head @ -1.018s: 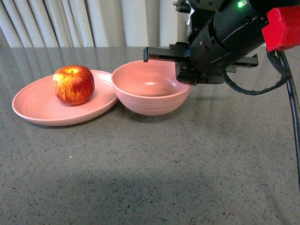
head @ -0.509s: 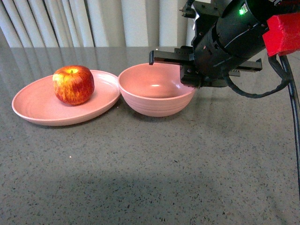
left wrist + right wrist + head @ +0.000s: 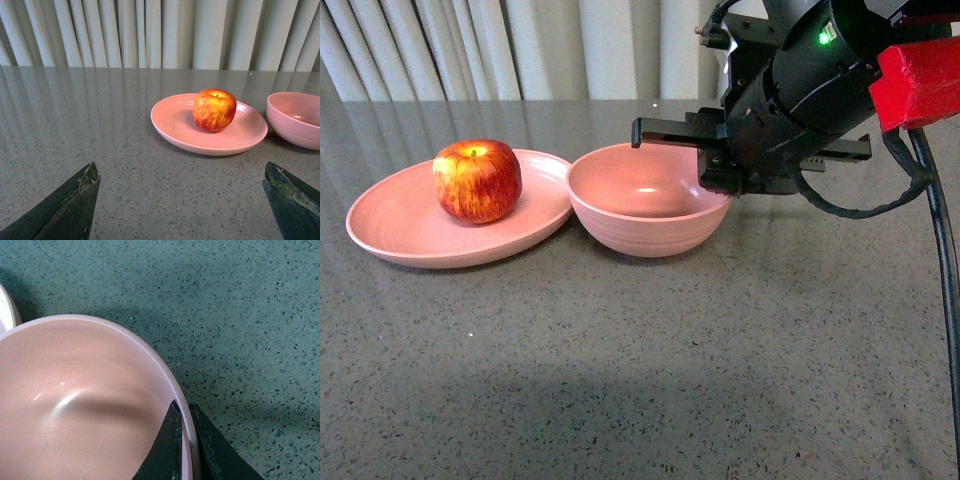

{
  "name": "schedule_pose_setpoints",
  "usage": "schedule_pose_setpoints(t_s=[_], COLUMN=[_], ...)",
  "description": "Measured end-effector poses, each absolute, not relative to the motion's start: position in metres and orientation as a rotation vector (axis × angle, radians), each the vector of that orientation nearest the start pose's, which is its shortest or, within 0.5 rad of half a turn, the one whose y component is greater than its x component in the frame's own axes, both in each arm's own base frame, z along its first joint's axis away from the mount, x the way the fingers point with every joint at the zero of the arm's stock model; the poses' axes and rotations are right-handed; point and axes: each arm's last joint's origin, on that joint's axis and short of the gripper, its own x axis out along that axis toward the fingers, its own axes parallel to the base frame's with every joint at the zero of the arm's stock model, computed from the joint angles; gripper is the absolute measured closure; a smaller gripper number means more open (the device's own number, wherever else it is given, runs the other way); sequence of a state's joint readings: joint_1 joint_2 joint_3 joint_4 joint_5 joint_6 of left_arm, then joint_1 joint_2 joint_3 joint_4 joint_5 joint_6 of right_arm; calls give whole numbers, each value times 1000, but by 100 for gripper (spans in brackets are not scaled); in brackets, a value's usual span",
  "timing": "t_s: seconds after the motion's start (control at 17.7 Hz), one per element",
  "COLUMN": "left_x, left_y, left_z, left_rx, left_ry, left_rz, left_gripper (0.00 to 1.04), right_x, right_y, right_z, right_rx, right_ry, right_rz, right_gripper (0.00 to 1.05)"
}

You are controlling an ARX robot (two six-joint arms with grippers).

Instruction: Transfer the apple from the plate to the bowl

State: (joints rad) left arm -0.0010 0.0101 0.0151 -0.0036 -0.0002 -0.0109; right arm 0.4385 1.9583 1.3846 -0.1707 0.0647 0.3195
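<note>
A red apple (image 3: 477, 180) with yellow streaks rests on the wide pink plate (image 3: 400, 235) at the left of the table. Just right of the plate stands the deep pink bowl (image 3: 645, 215), empty inside. My right gripper (image 3: 713, 178) is shut on the bowl's right rim, one finger inside and one outside, as the right wrist view shows at the gripper (image 3: 186, 412) pinching the bowl (image 3: 75, 405). In the left wrist view the apple (image 3: 214, 110) and plate (image 3: 175, 122) lie ahead, the bowl (image 3: 295, 117) beside them. My left gripper (image 3: 182, 172) is open, well short of the plate.
Grey speckled tabletop (image 3: 640, 380) stretches in front of the dishes. Pale curtains (image 3: 520, 45) hang behind the table. A black cable (image 3: 945, 260) from the right arm drops along the right side.
The bowl, held by my right gripper, shifted right and then slightly back left toward the plate. The apple and plate have not moved.
</note>
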Motion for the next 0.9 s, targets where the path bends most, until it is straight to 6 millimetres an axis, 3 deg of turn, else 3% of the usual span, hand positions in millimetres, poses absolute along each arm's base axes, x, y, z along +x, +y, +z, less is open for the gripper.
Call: schedule_pose_setpoints(t_s=[0.11, 0.45, 0.62, 0.79, 0.9], left_x=[97, 97, 97, 97, 97], left_y=[0, 0, 0, 0, 0], left_z=[168, 168, 168, 168, 168], left_rx=[-11, -11, -11, -11, -10], left_ry=[-1, -1, -1, -1, -1], left_rz=[-1, -1, -1, -1, -1], left_gripper=[7, 7, 7, 7, 7], right_x=[389, 389, 382, 361, 324], right_y=[181, 181, 178, 169, 150], right_z=[200, 201, 225, 267, 293], right_rx=[117, 123, 145, 190, 236], right_ry=[774, 777, 715, 585, 438], right_rz=[236, 248, 271, 323, 368], right_gripper=[97, 35, 4, 6, 7])
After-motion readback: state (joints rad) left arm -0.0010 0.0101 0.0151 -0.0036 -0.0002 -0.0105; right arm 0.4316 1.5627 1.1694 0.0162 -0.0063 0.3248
